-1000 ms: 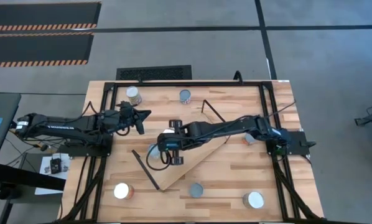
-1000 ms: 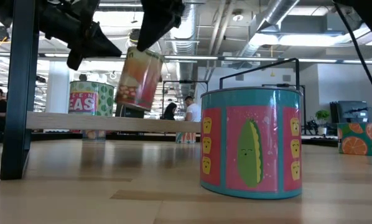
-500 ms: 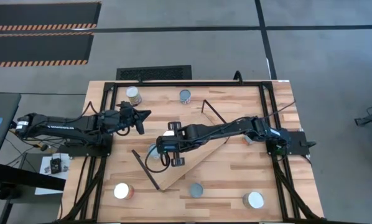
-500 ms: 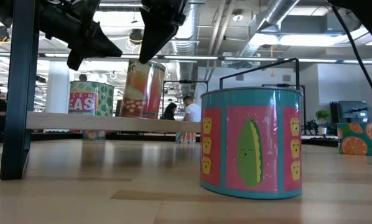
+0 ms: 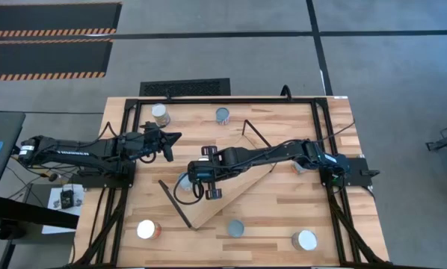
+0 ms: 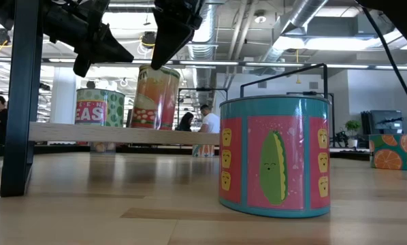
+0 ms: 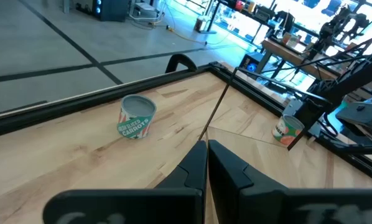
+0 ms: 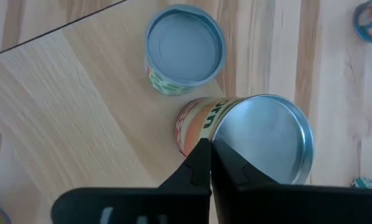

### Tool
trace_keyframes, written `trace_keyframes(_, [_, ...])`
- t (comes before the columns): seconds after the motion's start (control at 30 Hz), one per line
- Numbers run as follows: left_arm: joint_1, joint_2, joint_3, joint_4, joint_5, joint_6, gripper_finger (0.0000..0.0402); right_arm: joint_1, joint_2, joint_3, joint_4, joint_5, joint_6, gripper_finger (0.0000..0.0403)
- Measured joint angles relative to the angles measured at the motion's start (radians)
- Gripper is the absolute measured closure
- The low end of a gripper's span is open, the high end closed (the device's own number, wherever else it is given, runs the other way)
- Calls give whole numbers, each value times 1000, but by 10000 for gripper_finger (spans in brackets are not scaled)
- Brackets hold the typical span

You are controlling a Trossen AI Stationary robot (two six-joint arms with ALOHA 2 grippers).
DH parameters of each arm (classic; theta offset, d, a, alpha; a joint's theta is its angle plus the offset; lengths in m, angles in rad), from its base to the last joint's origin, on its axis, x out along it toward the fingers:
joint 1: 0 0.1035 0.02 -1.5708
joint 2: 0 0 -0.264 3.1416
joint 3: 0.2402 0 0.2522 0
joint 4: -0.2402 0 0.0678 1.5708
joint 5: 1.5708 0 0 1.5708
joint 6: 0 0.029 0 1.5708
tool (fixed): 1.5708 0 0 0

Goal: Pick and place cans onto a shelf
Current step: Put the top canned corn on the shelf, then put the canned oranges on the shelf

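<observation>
The shelf [image 5: 235,187], a light-wood board with black wire brackets, lies slantwise mid-table. My right gripper [image 8: 207,149] is over it, shut on an orange-labelled can with a silver top [image 8: 264,140]. The can also shows in the low view [image 6: 154,96]. A green-labelled can with a blue-grey top [image 8: 185,48] stands on the shelf right beside it. My left gripper [image 7: 206,163] is shut and empty, above the table's left side [image 5: 169,142]. Other cans stand on the tabletop, among them a carrot can [image 7: 136,118] and a teal corn can [image 6: 275,153]. My right gripper holds the orange-labelled can at its top rim [image 8: 218,132], on one side of the lid, coming from above and pointing down. The fingers hide the exact place of contact. The can hangs slightly tilted below the fingers, its bottom [image 6: 143,125] at the shelf's top face.
Cans stand at the far left [image 5: 161,113], far middle [image 5: 223,115], near left [image 5: 146,229], near middle [image 5: 236,228] and near right [image 5: 306,240]. Black frame rails [image 5: 324,127] run along the table's sides and far edge. People show in the room behind.
My right gripper has gone down toward the shelf with the orange-labelled can. The can hung clearly tilted above the board a second ago. It now stands nearer upright, with its bottom down at the board beside the green-labelled can.
</observation>
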Motion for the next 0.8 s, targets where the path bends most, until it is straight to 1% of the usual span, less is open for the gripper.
trace_keyframes(0.23, [0, 0, 0, 0, 0, 0, 401, -6, 0, 0, 1, 0, 3, 363])
trace_keyframes(0.67, [0, 0, 0, -3, -1, 9, 401, -6, -2, 0, 60, 4, 19, 286])
trace_keyframes(0.8, [0, 0, 0, -2, -1, 16, 401, -10, -17, 1, 43, -12, 10, 272])
